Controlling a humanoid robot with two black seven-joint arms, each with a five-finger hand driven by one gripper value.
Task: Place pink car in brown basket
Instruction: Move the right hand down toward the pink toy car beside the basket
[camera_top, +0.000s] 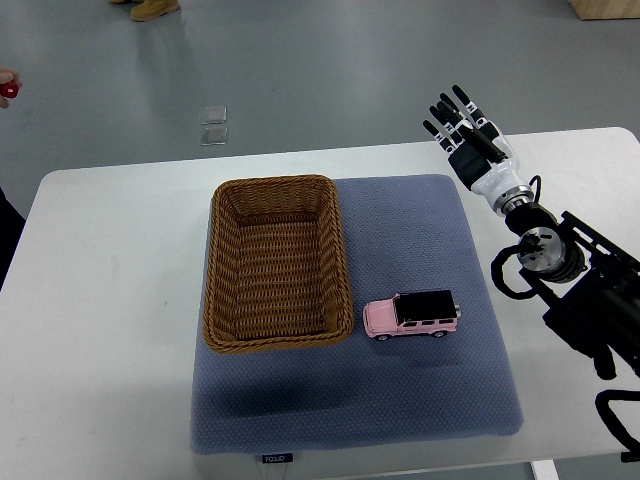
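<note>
A pink toy car (412, 315) with a black roof stands on a blue-grey mat (420, 390), just to the right of the brown wicker basket (222, 255). The basket holds nothing. My right hand (462, 125) is raised over the table's far right part, fingers straight and spread, holding nothing. It is well above and to the right of the car. My left arm does not show.
The mat lies on a white table (110, 300). A person's shoe (155, 9) shows on the grey floor at the top. A small red thing (9, 90) shows at the left edge. My right arm (580, 290) covers the table's right side.
</note>
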